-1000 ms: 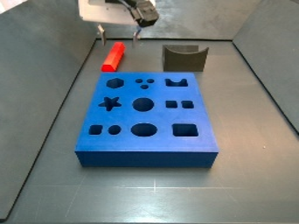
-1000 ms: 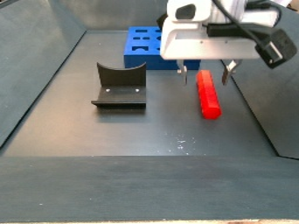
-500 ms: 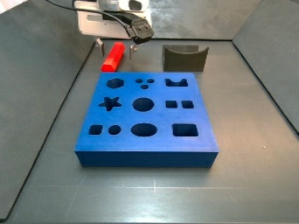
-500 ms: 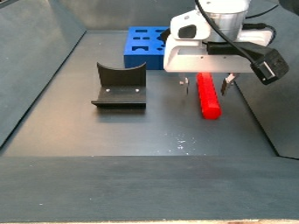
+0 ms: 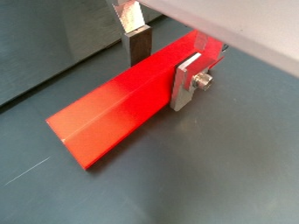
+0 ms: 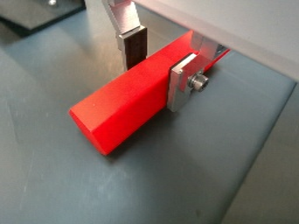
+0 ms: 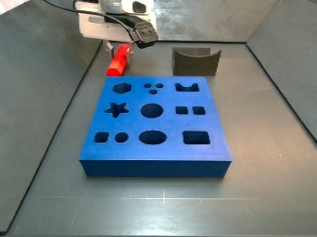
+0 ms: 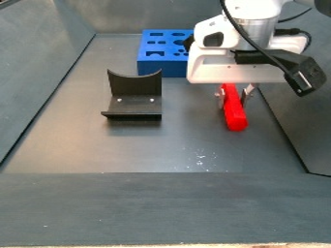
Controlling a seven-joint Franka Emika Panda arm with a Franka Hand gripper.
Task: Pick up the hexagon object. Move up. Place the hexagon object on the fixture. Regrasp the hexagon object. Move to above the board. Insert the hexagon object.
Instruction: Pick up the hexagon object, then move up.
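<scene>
The hexagon object (image 7: 117,66) is a red-orange bar lying flat on the dark floor beside the far left corner of the blue board (image 7: 173,126). My gripper (image 7: 121,54) is down over its far half. In both wrist views the two silver fingers straddle the bar (image 5: 105,118), one on each long side, and the gripper (image 5: 162,82) has closed on it. The bar (image 6: 117,118) still rests on the floor under the gripper (image 6: 156,84). In a side view the gripper (image 8: 234,91) covers the bar's (image 8: 234,113) upper end. The fixture (image 7: 195,61) stands apart at the back.
Grey walls enclose the floor on the sides and the back. The fixture (image 8: 132,95) stands left of the bar, with bare floor between them. The board (image 8: 153,61) lies behind the fixture, near the back wall.
The gripper has come straight down from above the bar until its fingers stand on both sides of it. The bar has shifted slightly; the board and fixture have not moved.
</scene>
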